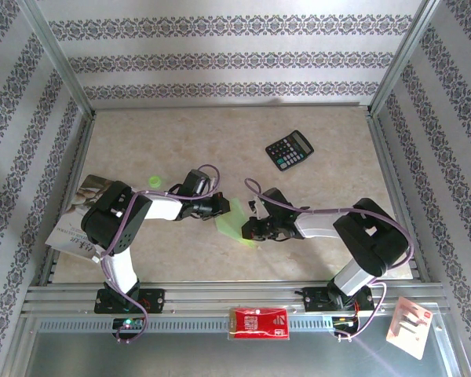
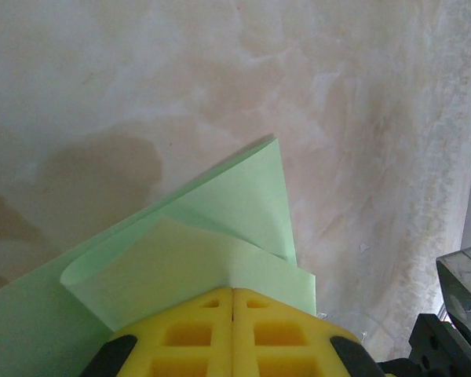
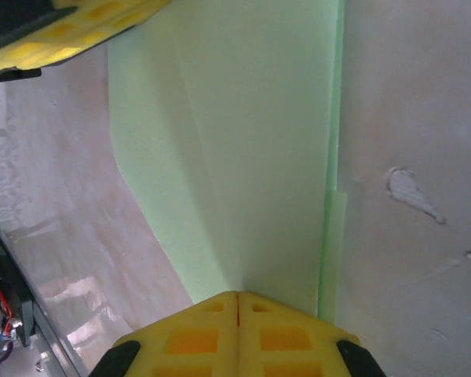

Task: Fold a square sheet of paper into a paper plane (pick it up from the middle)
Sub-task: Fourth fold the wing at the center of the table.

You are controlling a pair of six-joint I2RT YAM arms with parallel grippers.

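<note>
The half-folded paper [image 1: 234,226] sits at the centre of the top view, between the two arms, its long axis running up-down the frame. The left pincer [image 2: 233,297] grasps its upper-left edge and the right pincer [image 3: 237,300] its lower-right edge, both equally near.
</note>
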